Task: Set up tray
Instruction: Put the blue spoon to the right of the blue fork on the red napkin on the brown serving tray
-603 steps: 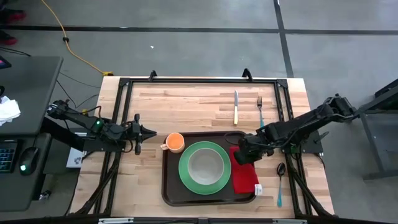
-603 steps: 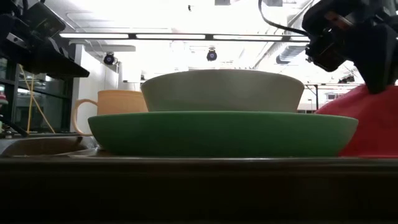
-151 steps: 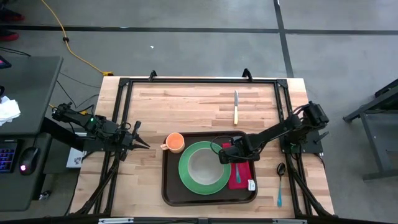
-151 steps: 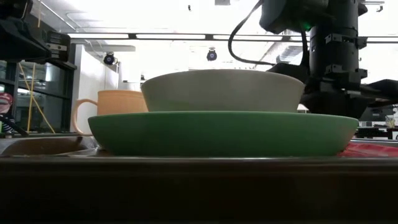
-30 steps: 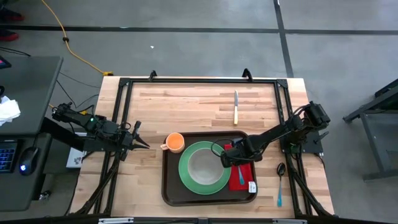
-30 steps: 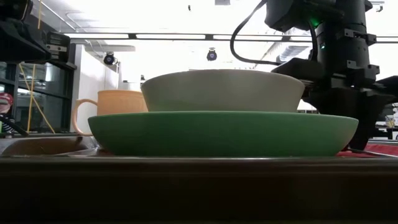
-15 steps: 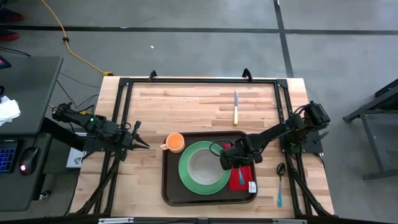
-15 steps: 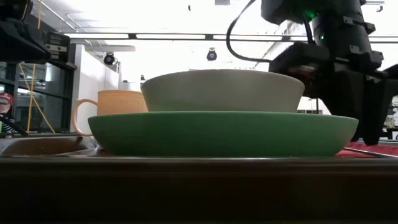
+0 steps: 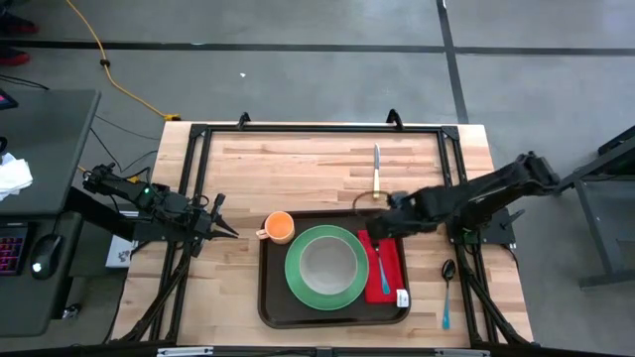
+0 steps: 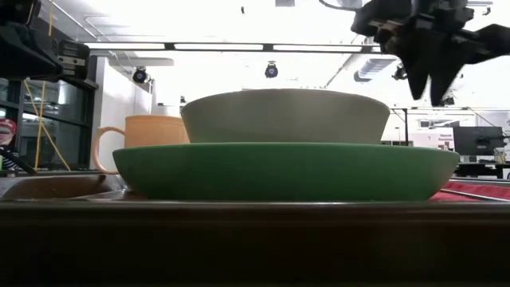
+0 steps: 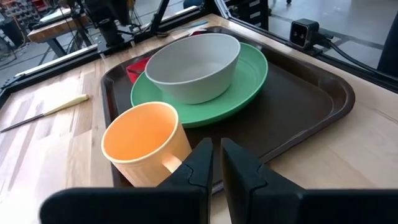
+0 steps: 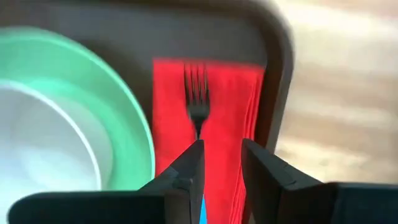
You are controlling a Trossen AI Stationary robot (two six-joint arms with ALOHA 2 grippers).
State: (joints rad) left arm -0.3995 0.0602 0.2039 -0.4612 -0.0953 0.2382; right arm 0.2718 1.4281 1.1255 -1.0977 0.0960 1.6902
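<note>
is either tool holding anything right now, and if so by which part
Nothing is held. The right tool is empty, fingers apart above the metal fork lying on the red napkin. The left tool hangs empty beside the orange mug.

Overhead camera straight down, table-level camera close in front of the green plate, wrist cameras both toward the tray.

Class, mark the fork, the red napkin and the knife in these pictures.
fork (image 9: 378, 263), high view, on the middle of its handle.
red napkin (image 12: 217, 134), right wrist view, on bare cloth beside the fork.
knife (image 9: 376, 171), high view, where blade meets handle.
</note>
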